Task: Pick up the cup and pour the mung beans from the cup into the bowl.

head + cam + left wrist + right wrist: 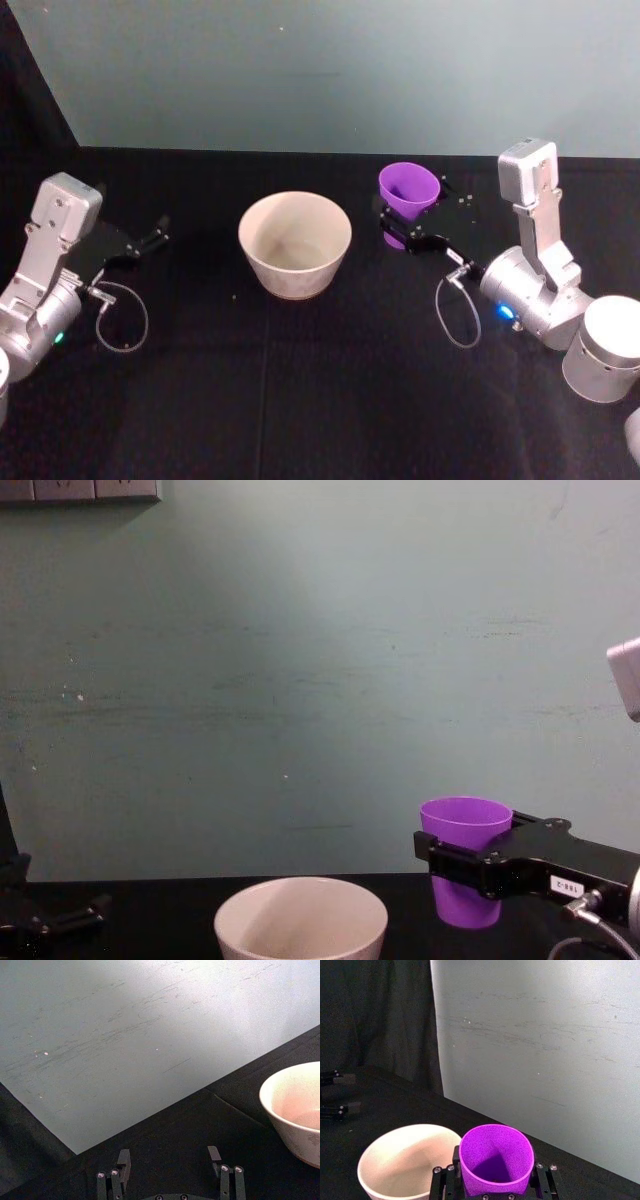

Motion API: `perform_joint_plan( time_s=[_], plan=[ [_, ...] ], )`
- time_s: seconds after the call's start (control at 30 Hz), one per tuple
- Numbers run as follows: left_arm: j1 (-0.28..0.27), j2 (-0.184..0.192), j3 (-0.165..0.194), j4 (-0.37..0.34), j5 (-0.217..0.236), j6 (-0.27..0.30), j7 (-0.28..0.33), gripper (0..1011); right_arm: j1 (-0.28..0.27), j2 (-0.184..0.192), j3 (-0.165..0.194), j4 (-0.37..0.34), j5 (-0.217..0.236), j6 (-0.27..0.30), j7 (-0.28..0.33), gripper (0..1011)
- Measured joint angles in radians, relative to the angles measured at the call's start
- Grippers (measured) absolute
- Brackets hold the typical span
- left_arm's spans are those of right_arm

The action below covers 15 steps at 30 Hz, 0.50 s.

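Black cloth table [300, 400], pale teal wall [300, 70] behind. Cup [409, 190] sits just right of the bowl [295, 272], upright, mouth open to the ceiling, rim a bit above the bowl rim in the chest view. Right gripper [405, 228] is clamped on the cup's middle, one finger on each side, arm coming in from the bowl's right. Cannot tell if the cup base is off the cloth. Mung beans: can't make them out inside the cup, its bottom is in shadow. The bowl inside looks bare, no specks in it, so nothing poured yet as far as I can judge.

Progress: grasp done. Left to do: lift, carry over the bowl rim, tip, empty.

The right wrist view puts the cup wall nearly against the bowl rim, so the carry is short. Likely needs height first, or the cup base or the fingers catch the rim.

Left gripper [152, 235] is parked well left of the bowl, low over the cloth, fingers spread wide, holding nothing. It is out of the pour path.

Room: bare cloth all round the bowl, wall well behind it, near table edge far off. No clutter to dodge.
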Motion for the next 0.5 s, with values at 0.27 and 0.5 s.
perform_joint_plan(
  time_s=[0.27, 0.5],
  plan=[
    [0.000, 0.000, 0.000, 0.000, 0.000, 0.000, 0.000, 1000, 0.000, 0.000, 0.000, 0.000, 0.000, 0.000, -0.001, 726],
    [0.000, 0.000, 0.000, 0.000, 0.000, 0.000, 0.000, 1000, 0.000, 0.000, 0.000, 0.000, 0.000, 0.000, -0.001, 726]
  ],
)
